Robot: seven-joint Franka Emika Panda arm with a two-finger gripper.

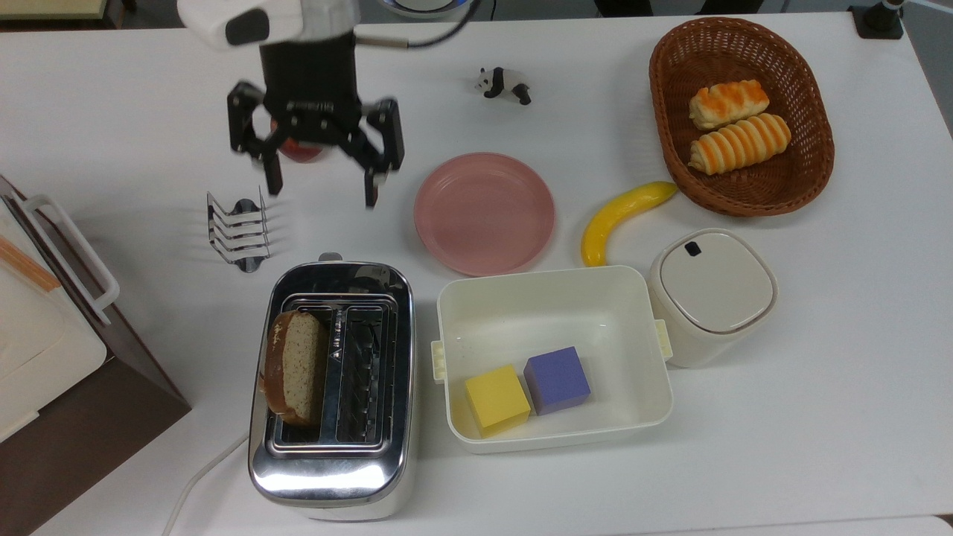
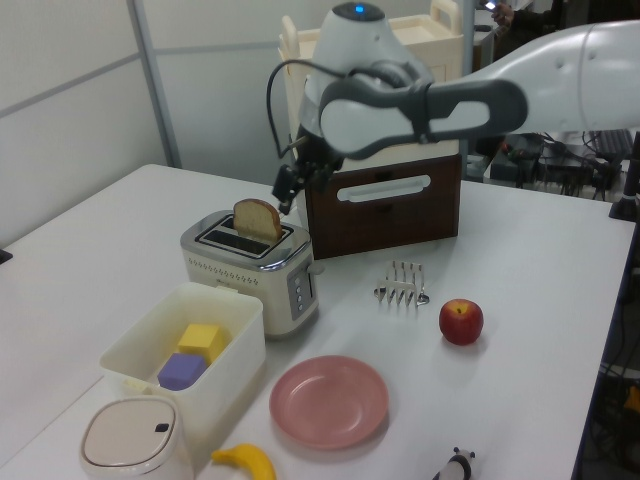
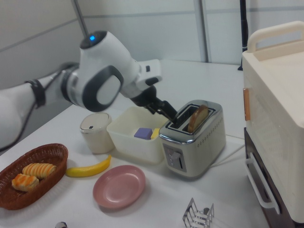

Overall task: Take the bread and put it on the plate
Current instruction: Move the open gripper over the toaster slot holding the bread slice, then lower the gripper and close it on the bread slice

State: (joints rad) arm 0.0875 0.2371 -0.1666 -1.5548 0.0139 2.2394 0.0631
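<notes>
The bread [image 1: 294, 366], a speckled tan slice with a brown crust, stands upright in the left slot of the chrome toaster [image 1: 331, 469]. It sticks up above the slot in the left view [image 2: 257, 218] and the right view [image 3: 197, 118]. The pink plate [image 1: 484, 213] lies bare to the toaster's upper right in the top view. My gripper [image 1: 321, 190] hangs open with nothing between its fingers. In the top view it is above the table between the apple and the toaster, well short of the bread. In the left view the gripper [image 2: 287, 186] is just behind and above the slice.
A red apple [image 1: 298, 151] sits partly hidden under the gripper. A metal toast rack [image 1: 238, 229] is beside it. A white tub [image 1: 555, 286] holds a yellow and a purple cube. Banana [image 1: 622, 216], lidded canister [image 1: 711, 294], bread-roll basket [image 1: 744, 197], toy panda [image 1: 504, 83], brown box [image 1: 89, 417].
</notes>
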